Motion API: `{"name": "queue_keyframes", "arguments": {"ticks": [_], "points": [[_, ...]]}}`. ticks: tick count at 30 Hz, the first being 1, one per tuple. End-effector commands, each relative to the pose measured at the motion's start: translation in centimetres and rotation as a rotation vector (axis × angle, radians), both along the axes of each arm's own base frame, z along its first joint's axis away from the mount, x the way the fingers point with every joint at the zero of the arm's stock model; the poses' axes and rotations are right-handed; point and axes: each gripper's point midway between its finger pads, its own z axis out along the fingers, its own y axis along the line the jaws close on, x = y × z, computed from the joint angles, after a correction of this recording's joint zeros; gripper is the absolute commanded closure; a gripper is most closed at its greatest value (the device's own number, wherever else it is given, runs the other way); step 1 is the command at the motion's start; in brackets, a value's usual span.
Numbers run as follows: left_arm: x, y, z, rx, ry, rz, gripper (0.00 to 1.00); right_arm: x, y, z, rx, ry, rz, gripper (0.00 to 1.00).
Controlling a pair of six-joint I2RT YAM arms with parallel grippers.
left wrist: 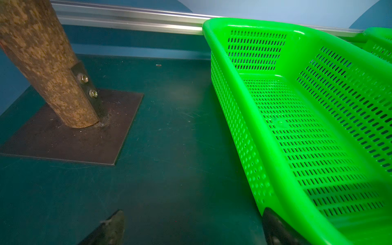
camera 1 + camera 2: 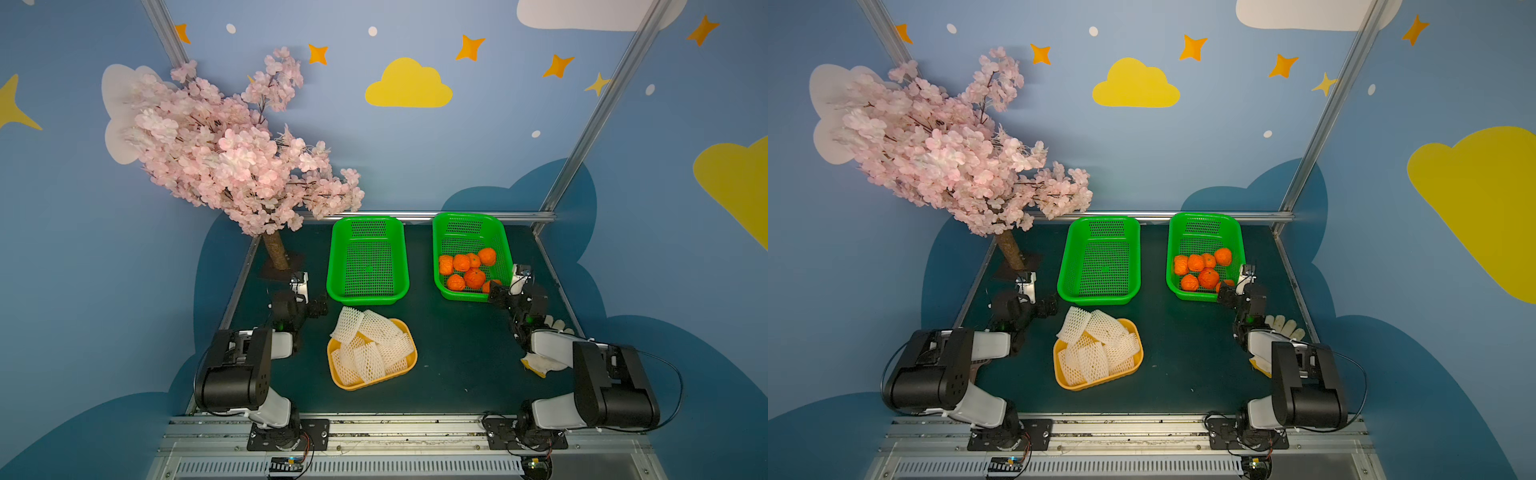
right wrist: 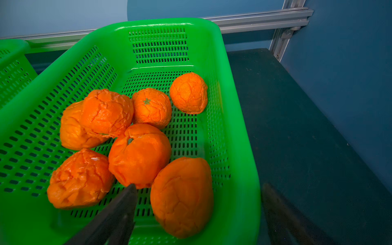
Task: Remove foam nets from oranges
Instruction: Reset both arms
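Bare oranges (image 3: 140, 154) pooled in green basket (image 3: 237, 127), foam nets (image 2: 374, 345) heaped on yellow tray (image 2: 353, 386) (sorting apparently complete); left gripper (image 2: 319, 307), right gripper (image 2: 498, 295) open, empty

Free tabletop (image 2: 457, 353) right of tray (image 2: 357, 386)

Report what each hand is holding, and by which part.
Nothing is held. The left hand is open beside the empty green basket. The right hand is open astride the rim of the other green basket, gripping none of the oranges.
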Motion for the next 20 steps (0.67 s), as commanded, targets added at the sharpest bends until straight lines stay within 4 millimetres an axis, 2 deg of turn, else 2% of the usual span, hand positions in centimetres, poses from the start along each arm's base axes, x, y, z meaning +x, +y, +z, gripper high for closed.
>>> {"name": "queue_keyframes", "arguments": {"ticks": [1, 20], "points": [[0.23, -0.17, 0.69, 0.007, -0.016, -0.018, 0.00, -0.92, -0.47, -2.67, -0.054, 0.107, -0.020, 0.10], [0.19, -0.18, 0.68, 0.009, -0.014, -0.020, 0.00, -0.94, -0.44, -2.72, -0.062, 0.110, -0.023, 0.10]]}}
